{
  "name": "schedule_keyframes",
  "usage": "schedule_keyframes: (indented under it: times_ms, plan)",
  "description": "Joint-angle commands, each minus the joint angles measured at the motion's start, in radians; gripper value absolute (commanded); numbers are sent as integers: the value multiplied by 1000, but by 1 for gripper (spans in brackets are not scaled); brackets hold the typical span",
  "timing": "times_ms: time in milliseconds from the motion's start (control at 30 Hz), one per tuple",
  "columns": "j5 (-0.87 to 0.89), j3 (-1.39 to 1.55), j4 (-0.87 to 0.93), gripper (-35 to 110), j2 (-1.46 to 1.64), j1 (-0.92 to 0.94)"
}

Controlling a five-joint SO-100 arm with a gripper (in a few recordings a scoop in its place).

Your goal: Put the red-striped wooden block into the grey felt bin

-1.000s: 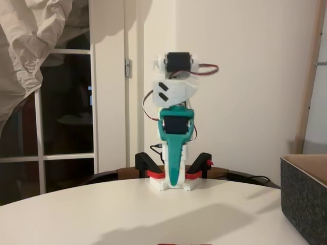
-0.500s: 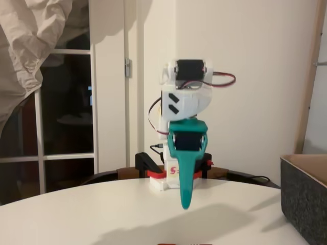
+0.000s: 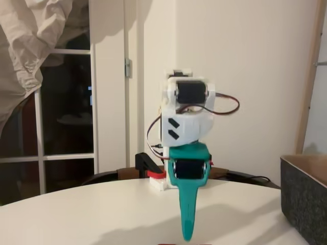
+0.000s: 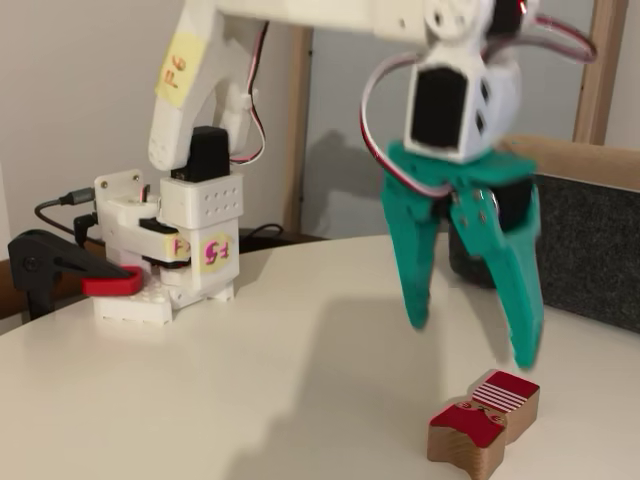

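I have the claw (image 4: 470, 340) spread wide and empty, hanging above the tabletop (image 4: 250, 400), and the red-striped wooden block (image 4: 503, 398) lies just below and slightly in front of its tips, w/ long axis approx. pointing toward the grey felt bin (image 4: 590, 245) behind.

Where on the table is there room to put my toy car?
The white table is bare between the arm's base and the wooden block, in front of the base. It gets crowded near the open teal gripper, which hangs just above the block, with the grey bin close behind.
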Motion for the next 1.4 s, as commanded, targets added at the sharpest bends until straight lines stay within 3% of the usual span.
schedule_keyframes:
  times_ms: [0, 633, 1367]
  plan:
    - [5, -25, -38, 32, -14, 15]
    - [-9, -25, -95, 36, -149, 32]
    - [-11, -14, -97, 28, -235, 38]
